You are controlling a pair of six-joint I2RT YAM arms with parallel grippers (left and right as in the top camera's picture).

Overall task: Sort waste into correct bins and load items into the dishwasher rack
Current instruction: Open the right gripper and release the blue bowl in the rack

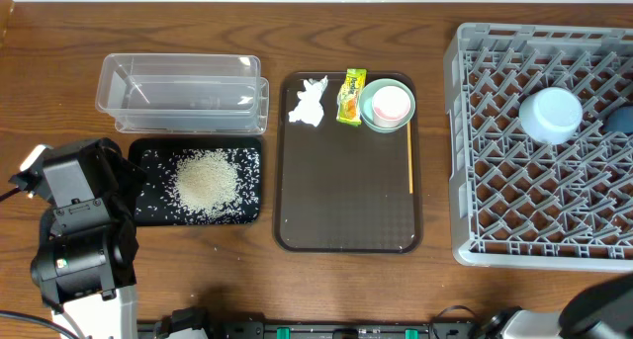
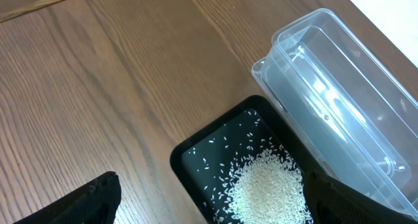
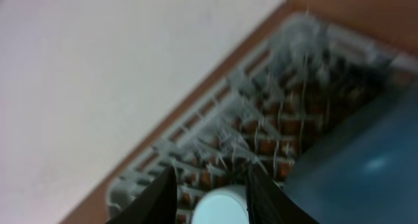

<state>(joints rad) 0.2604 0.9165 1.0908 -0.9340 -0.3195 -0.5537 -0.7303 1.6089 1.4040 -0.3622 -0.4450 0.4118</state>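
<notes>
The grey rack (image 1: pixel 534 252) lies ahead of the right gripper (image 3: pixel 210 185), whose jaws stand partly apart and, as far as the blurred view tells, empty; in it the dark-blue bowl (image 3: pixel 353 165) sits to the gripper's right and the white bowl (image 1: pixel 551 115) just past its tips. The left gripper (image 2: pixel 212 185) hangs wide and empty, the black tray (image 2: pixel 196 159) of rice (image 2: pixel 268 188) just ahead of it. Loading looks half done: next, reach well left to the light-blue bowl (image 1: pixel 368 114) holding the pink cup (image 1: pixel 392 104).
</notes>
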